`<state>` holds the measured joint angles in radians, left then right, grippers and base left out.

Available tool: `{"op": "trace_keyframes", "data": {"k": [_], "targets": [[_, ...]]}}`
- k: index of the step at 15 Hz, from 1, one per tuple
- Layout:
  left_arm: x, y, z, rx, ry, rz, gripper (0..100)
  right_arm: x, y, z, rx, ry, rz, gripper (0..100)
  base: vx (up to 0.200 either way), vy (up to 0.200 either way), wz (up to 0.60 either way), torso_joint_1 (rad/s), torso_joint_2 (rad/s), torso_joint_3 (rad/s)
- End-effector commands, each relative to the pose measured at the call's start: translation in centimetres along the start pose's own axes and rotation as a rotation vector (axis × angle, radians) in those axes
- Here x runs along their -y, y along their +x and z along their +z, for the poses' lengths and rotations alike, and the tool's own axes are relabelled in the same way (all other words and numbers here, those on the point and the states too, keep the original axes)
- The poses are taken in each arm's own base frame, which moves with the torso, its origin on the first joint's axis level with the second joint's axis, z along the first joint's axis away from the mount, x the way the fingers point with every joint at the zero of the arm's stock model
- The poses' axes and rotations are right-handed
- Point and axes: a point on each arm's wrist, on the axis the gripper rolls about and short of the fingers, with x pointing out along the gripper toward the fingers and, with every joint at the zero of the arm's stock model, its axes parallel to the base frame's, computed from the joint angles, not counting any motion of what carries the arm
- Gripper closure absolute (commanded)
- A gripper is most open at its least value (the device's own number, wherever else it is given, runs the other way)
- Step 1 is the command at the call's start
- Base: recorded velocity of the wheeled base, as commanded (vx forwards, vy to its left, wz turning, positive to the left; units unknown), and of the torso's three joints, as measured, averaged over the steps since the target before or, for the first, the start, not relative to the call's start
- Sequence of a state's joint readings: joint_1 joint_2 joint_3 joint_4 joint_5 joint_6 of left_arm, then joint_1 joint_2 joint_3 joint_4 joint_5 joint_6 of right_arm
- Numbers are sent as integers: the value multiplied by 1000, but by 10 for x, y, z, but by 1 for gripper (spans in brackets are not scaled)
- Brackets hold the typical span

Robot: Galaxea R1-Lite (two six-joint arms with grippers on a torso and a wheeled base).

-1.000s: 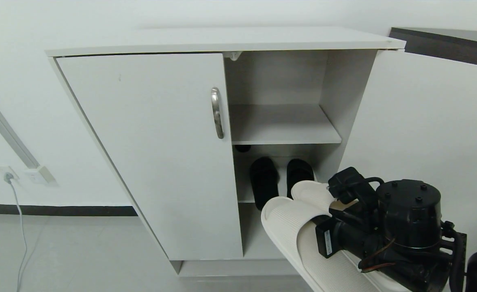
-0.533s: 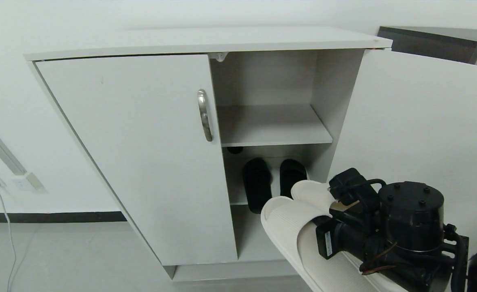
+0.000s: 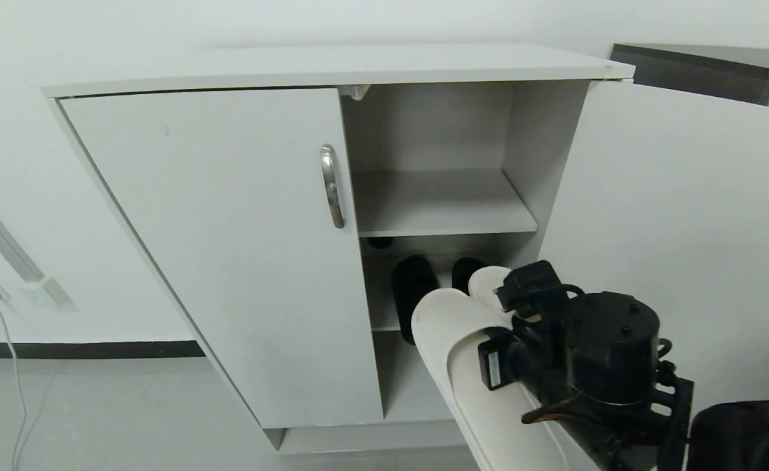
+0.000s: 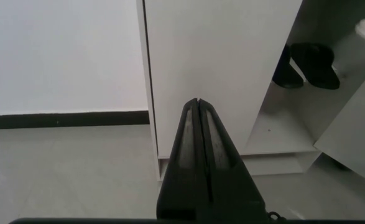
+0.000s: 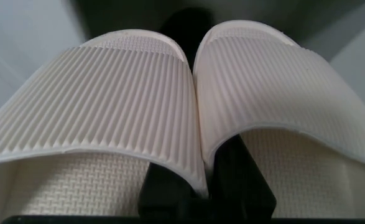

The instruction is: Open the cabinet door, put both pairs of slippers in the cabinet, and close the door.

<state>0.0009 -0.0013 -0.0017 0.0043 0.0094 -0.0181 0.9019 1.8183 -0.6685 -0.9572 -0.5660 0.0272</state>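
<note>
door's [image 3: 672, 229] open, black slippers [image 3: 413, 288] are in, our right claw [image 5: 201, 180] is clamped on the white pair [image 3: 463, 340], shelving and shutting remain.

Black slippers [image 3: 412, 294] inside the cabinet [image 3: 332, 65] half hidden behind white slippers [image 3: 453, 340], white heels cropped out, cabinet's open door [image 3: 685, 229] cut off

Your white 2-door cabinet [image 3: 332, 65] has its right door [image 3: 672, 229] swung wide and its left door [image 3: 214, 248] closed. 1 pair of black slippers [image 3: 413, 288] lies side by side on the 2nd shelf down. The pair of white ribbed rubber slippers [image 3: 463, 353] is clamped together in the right gripper [image 5: 205, 177], toes pointing into the opening near the black pair.
</note>
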Motion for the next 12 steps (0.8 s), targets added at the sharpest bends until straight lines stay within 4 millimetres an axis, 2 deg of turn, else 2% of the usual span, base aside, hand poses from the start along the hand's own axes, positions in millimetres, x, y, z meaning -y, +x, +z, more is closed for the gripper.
{"op": "trace_keyframes", "data": {"k": [1,2,5,7,9,12], "targets": [[0,0,0,-2,0,1,100,-36,20,-3,-13,-23,-55,100,0,0,0,0,0,0],[0,0,0,-2,0,-1,100,-41,22,6,-20,-16,-121,100,0,0,0,0,0,0],[0,0,0,-2,3,-3,100,-51,33,52,9,72,-297,100,0,0,0,0,0,0],[0,0,0,-2,3,-1,100,-53,35,80,55,114,-316,100,0,0,0,0,0,0],[0,0,0,-2,3,-1,100,-51,32,98,64,113,-320,100,0,0,0,0,0,0],[0,0,0,-2,1,1,100,-49,38,99,50,101,-330,100,0,0,0,0,0,0]]}}
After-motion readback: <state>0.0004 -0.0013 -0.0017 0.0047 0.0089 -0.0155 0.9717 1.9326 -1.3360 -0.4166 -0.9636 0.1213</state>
